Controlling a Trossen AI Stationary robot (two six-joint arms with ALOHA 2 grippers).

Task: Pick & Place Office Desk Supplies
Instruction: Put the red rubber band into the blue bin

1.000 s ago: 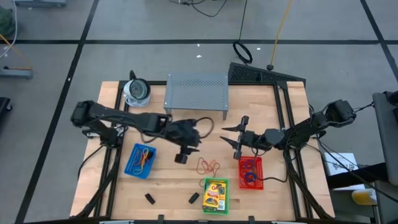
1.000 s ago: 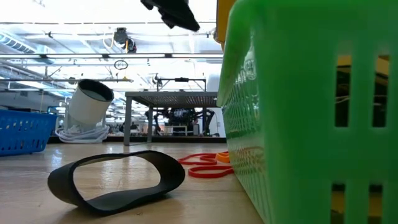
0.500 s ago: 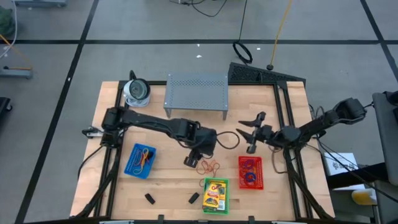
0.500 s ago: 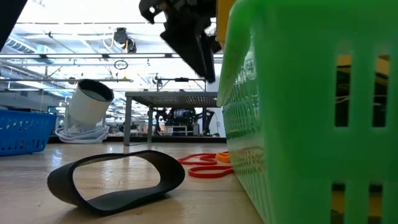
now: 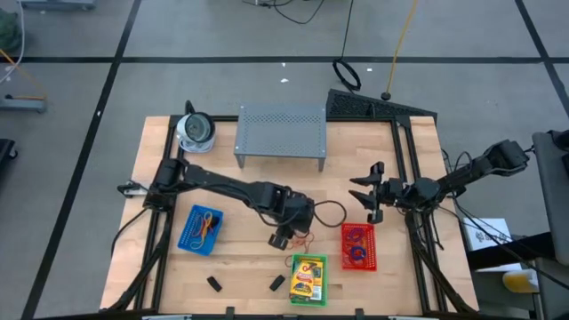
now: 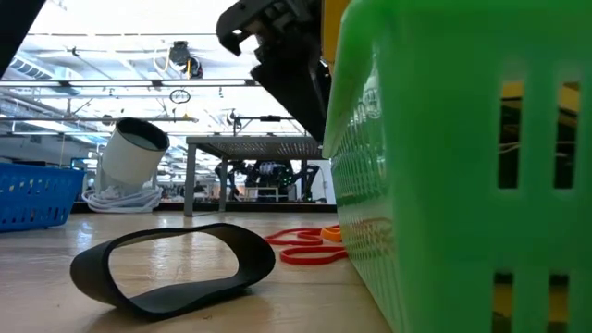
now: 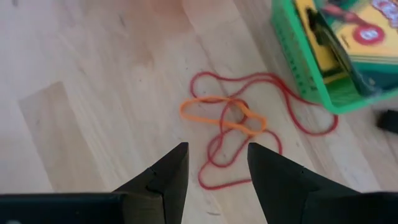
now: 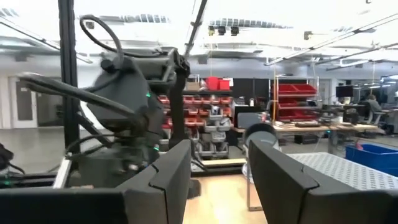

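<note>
The green basket [image 5: 308,278] near the desk's [image 5: 240,267] front edge holds yellow crayon boxes [image 7: 348,31]; in the left wrist view one box shows a round red-and-white emblem and coloured lettering, too blurred to read. No other writing can be made out.

The left pincer [image 5: 283,238] hangs low over the loose rubber bands [image 5: 300,238], an orange loop [image 7: 224,116] lying tangled across a red one [image 7: 249,124] on the bare wood just beside the green basket. Its fingers [image 7: 168,174] stand apart and hold nothing. Half a second ago this pincer was a little farther back and to the left; it has come forward and down toward the bands, and in the low view its dark bulk now fills more of the space above them.

The right pincer [image 5: 369,191] hovers above the desk, behind the red basket [image 5: 358,246], fingers [image 8: 168,174] apart and empty. It has drawn slightly toward its own side and back since the earlier picture.

More bands lie in the red basket and in the blue basket [image 5: 201,229]. Two black loops [image 5: 214,284] rest near the front edge, both left of the green basket; one of them [image 6: 176,265] lies close to the low camera.
</note>
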